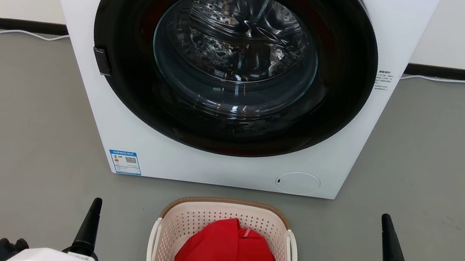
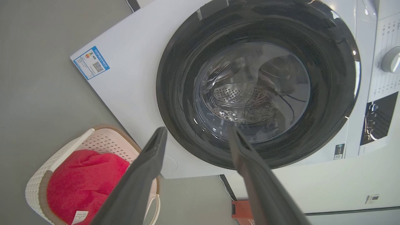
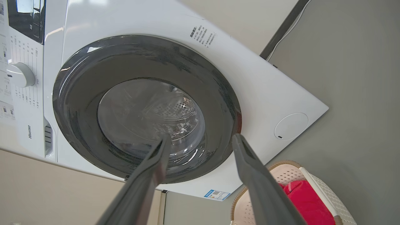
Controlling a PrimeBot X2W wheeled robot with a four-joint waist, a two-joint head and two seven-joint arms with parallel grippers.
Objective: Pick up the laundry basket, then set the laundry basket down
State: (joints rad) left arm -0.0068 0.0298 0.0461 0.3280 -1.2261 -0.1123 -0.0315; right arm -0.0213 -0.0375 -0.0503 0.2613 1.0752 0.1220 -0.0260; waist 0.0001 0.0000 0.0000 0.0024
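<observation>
Over on the left, the left gripper (image 2: 198, 131) hangs low above the grey floor (image 1: 13, 119), its two dark fingers spread wide with nothing between them. It sits well apart from the laundry basket (image 1: 198, 222), off to that basket's left side.

Moving to the middle: the laundry basket stands on the floor just in front of the washing machine (image 1: 209, 168), whose round door is closed. A red cloth (image 1: 227, 255) lies piled inside. The white left handle (image 1: 153, 241) and right handle (image 1: 293, 255) run down the two long sides, both untouched.

On to the right: the right gripper (image 3: 201, 137) is released too, jaws apart and empty, parked well clear of the basket's right side.

So the pick-up looks not yet begun; this reads as the opening approach. The next move likely calls for both arms to swing inward and drop to handle height, each set of fingers straddling its own handle before closing. The two grips probably need to land evenly, or the basket may tip and spill the cloth on the lift.
</observation>
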